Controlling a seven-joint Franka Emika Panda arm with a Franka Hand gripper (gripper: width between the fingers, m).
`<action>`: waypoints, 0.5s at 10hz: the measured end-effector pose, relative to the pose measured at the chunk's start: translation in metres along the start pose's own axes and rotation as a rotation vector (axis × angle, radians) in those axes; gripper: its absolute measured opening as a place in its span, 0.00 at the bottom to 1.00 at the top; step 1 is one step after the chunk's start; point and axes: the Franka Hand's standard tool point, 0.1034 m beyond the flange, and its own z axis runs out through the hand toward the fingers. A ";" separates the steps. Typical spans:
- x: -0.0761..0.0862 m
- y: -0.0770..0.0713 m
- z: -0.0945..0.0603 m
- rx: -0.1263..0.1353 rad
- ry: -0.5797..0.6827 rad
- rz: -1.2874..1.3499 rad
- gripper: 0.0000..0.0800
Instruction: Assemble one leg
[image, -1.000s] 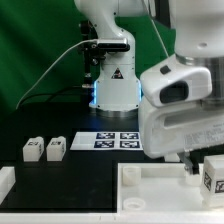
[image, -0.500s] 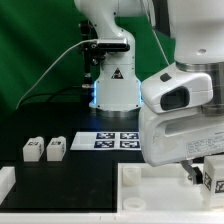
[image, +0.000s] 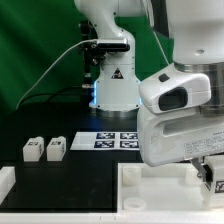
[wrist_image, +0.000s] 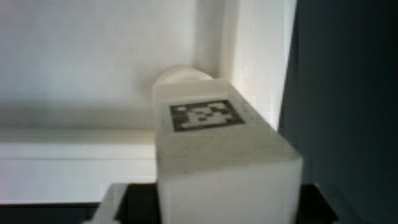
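My gripper (image: 207, 172) is shut on a leg (image: 214, 181), a small white block with a black-and-white tag. It holds the leg upright over the corner of the large white tray-like piece (image: 150, 192) at the exterior view's right. In the wrist view the leg (wrist_image: 217, 150) fills the middle, tag facing the camera. Its far rounded end sits at the tray's inner corner (wrist_image: 228, 60). I cannot tell whether it touches. The dark fingers (wrist_image: 135, 205) flank the leg. Two more legs (image: 33, 150) (image: 55, 149) stand side by side at the exterior view's left.
The marker board (image: 118, 141) lies in front of the robot base (image: 112, 85). Part of a white piece (image: 5, 183) shows at the exterior view's left edge. A green backdrop stands behind the black table.
The gripper has moved down slightly. The leg still sits at the tray's corner, partly hidden by the hand.
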 end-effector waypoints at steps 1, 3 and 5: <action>-0.001 0.001 0.000 -0.006 0.057 0.006 0.39; -0.004 0.004 -0.001 0.005 0.154 0.256 0.39; -0.005 0.010 -0.002 0.048 0.202 0.553 0.39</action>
